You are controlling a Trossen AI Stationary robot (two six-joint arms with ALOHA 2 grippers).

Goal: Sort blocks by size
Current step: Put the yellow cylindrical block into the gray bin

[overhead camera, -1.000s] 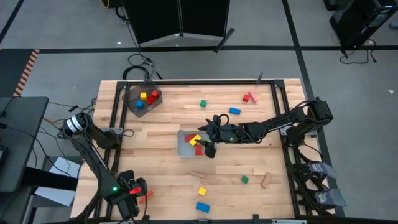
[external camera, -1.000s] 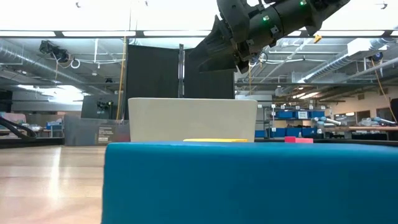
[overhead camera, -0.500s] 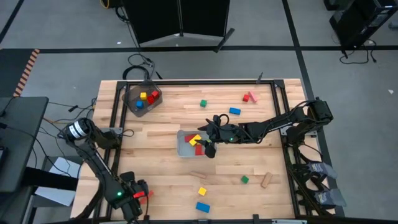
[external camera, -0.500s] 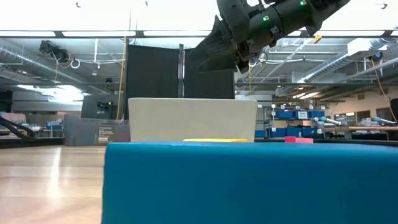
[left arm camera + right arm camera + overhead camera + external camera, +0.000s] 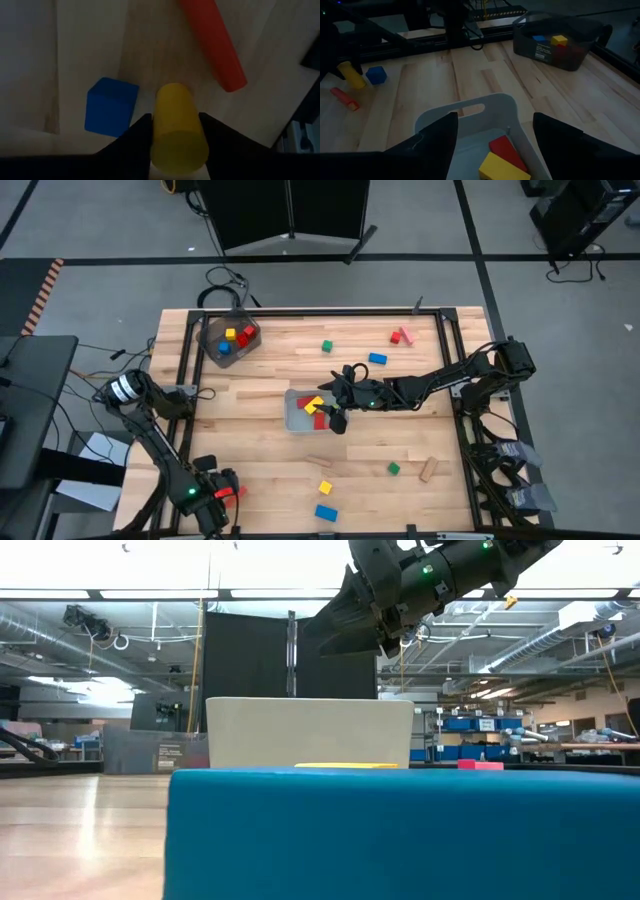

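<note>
Left gripper (image 5: 172,131) jaws grasping yellow cylinder (image 5: 177,125); right gripper (image 5: 492,131) jaws released above tray (image 5: 470,107).

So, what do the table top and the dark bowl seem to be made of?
Table top: pale wood planks, smooth, visible grain and joints. Dark bowl: probably smoky translucent plastic, since the coloured blocks inside show through its wall.

Overhead views bright, even; wrist views dim, shadowed.
</note>
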